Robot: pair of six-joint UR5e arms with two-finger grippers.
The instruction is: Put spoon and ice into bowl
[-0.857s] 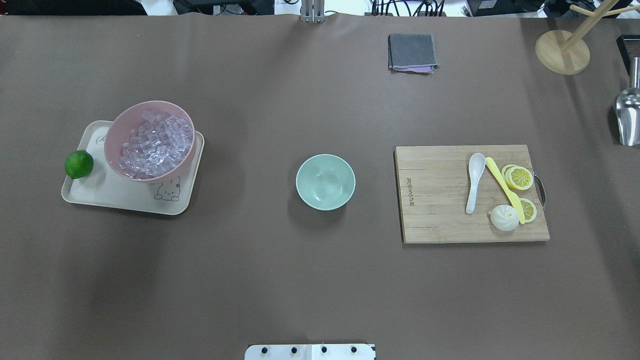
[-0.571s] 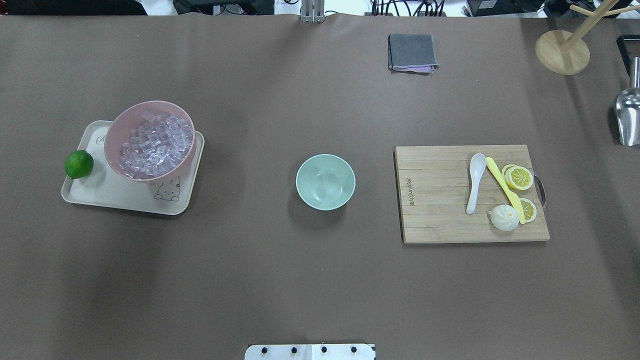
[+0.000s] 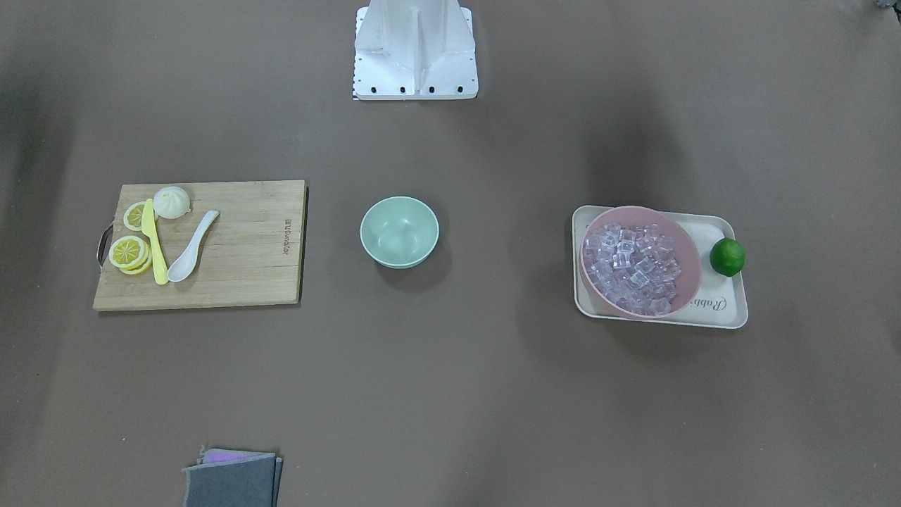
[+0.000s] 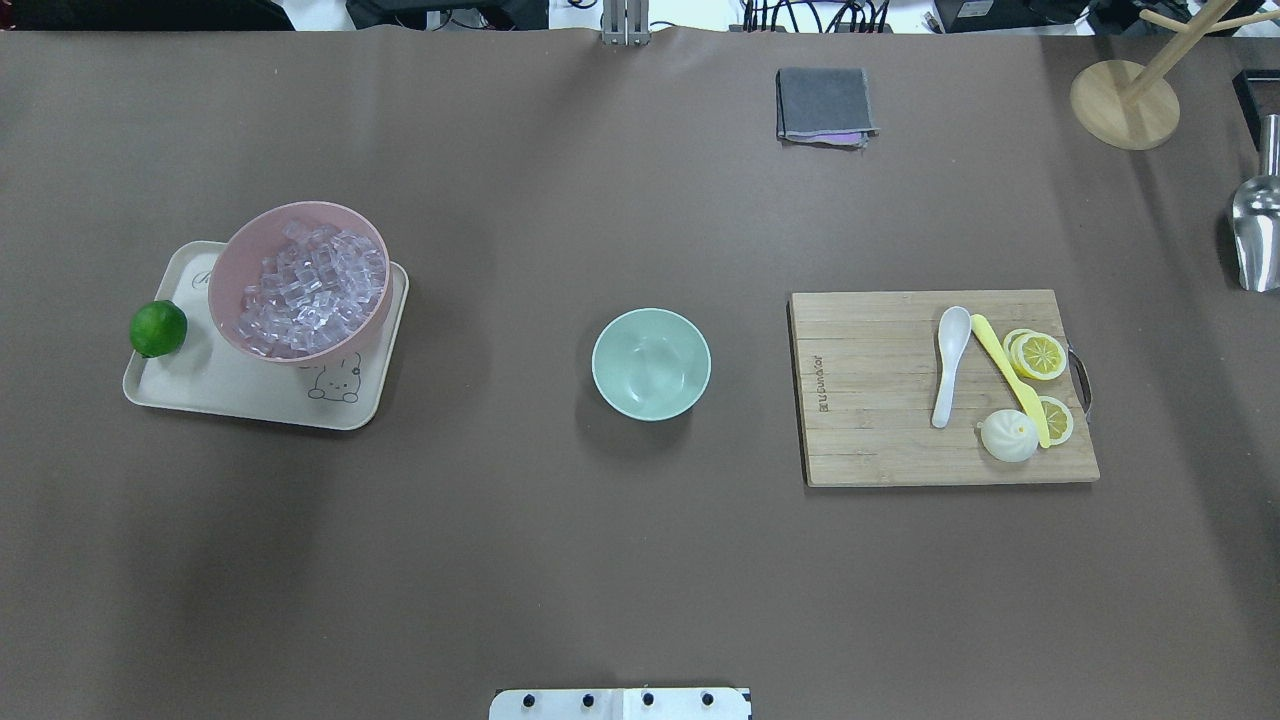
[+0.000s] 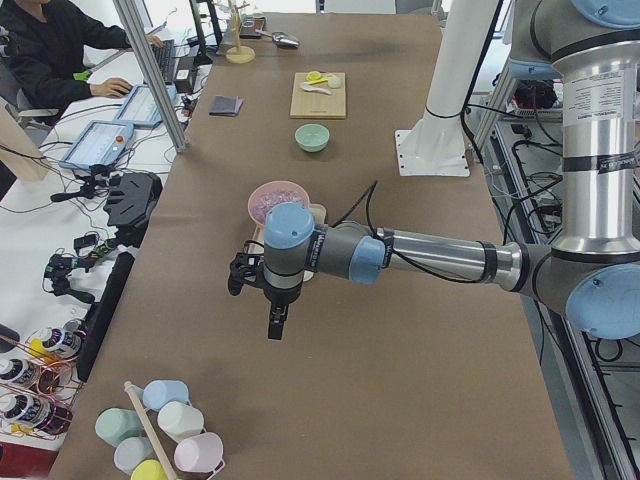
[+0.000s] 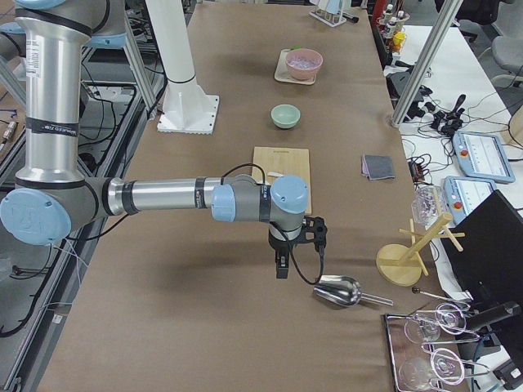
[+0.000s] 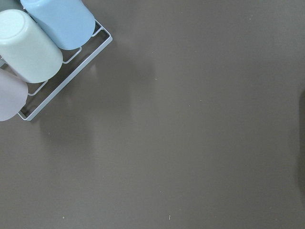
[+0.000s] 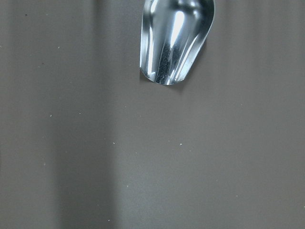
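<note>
The white spoon (image 4: 950,365) lies on the wooden cutting board (image 4: 870,400) at the right; it also shows in the front view (image 3: 191,246). The mint-green bowl (image 4: 651,364) stands empty mid-table (image 3: 399,232). Many clear ice cubes (image 4: 310,290) fill the pink bowl (image 4: 214,285) at the left. My left gripper (image 5: 273,322) hangs over bare table beyond the pink bowl, near the left end. My right gripper (image 6: 282,265) hangs past the cutting board, near a metal scoop (image 8: 176,38). Both grippers show only in the side views, so I cannot tell whether they are open or shut.
The pink bowl and a lime (image 4: 158,328) sit on a beige tray (image 4: 200,400). A yellow knife (image 4: 1005,370), lemon slices (image 4: 1040,355) and a bun (image 4: 1008,436) share the board. A grey cloth (image 4: 824,103) and wooden stand (image 4: 1124,104) are at the back. Cups in a rack (image 7: 38,43) lie at the left end.
</note>
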